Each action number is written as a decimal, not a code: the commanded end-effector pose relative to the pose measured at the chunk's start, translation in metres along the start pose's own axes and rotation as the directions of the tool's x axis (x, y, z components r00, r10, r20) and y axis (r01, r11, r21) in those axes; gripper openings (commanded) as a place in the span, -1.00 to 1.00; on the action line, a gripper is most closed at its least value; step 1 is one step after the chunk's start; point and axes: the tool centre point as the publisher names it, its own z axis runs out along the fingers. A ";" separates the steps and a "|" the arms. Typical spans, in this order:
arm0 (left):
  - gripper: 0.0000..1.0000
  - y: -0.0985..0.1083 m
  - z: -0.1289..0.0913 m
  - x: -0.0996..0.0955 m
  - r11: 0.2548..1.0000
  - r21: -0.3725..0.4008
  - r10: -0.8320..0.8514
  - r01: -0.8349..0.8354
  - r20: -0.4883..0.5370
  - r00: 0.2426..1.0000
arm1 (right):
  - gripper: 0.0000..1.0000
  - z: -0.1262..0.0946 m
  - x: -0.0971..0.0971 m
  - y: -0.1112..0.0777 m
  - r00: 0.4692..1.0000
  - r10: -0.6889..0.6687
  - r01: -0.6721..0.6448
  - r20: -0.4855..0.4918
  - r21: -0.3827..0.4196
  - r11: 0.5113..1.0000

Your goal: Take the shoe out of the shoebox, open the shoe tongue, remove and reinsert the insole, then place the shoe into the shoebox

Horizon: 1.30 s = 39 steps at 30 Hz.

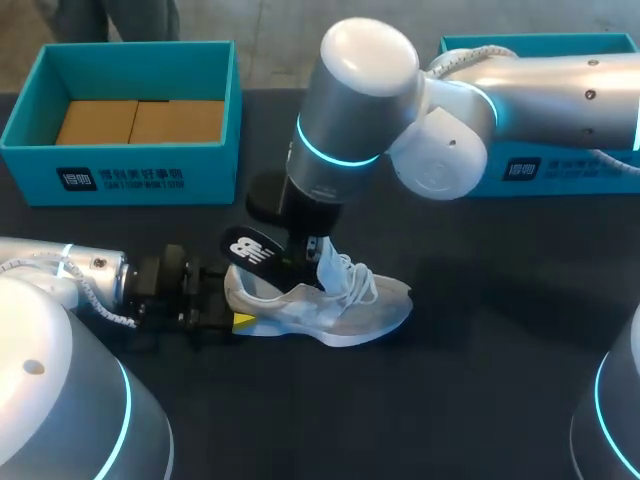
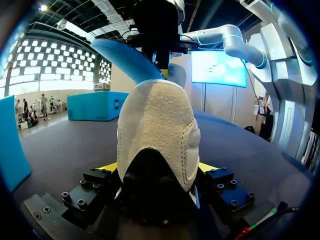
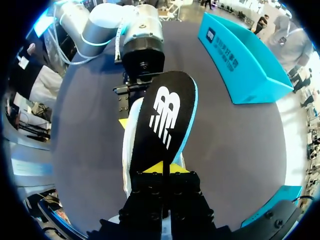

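Dark, matte table (image 1: pixel 480 390), plain and unpatterned, filling nearly the whole head view. Lies flat under even, diffuse light, carrying only soft-edged shadows. Shows the same dull, dark surface in both wrist views, faintly paler where light falls.

One shoe (image 1: pixel 345 308), one insole (image 1: pixel 250 248), two shoeboxes (image 1: pixel 140 178), two pincers (image 1: pixel 240 320).

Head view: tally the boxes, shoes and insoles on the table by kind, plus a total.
teal boxes: 2 (left box, right box)
shoe: 1
insole: 1
total: 4
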 end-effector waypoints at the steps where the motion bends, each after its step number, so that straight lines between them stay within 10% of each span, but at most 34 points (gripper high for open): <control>1: -1.00 0.001 0.002 0.000 1.000 -0.003 0.000 0.000 0.002 1.000 | -1.00 0.009 -0.002 0.008 1.000 -0.012 0.012 -0.016 -0.004 1.000; 3: -1.00 0.001 0.002 0.000 1.000 -0.003 0.000 0.000 0.002 1.000 | -1.00 0.010 -0.003 0.009 1.000 -0.019 0.019 -0.023 -0.012 1.000; 5: -1.00 0.001 0.002 0.000 1.000 -0.003 0.000 0.000 0.002 1.000 | -0.51 0.011 -0.004 0.010 0.999 -0.023 0.022 -0.029 -0.021 1.000; 9: -1.00 0.001 0.002 0.000 1.000 -0.003 0.000 0.000 0.002 1.000 | -0.15 0.009 -0.005 0.011 0.999 -0.019 0.017 -0.039 -0.042 0.999; 29: -1.00 0.001 0.002 0.000 1.000 -0.003 0.000 0.000 0.002 1.000 | -0.15 -0.016 -0.006 0.012 0.999 -0.012 0.011 -0.032 -0.012 1.000; 39: -1.00 0.001 0.002 0.000 1.000 -0.003 0.000 0.000 0.002 1.000 | -0.06 -0.010 -0.010 0.011 0.968 -0.032 -0.017 -0.250 -0.190 0.982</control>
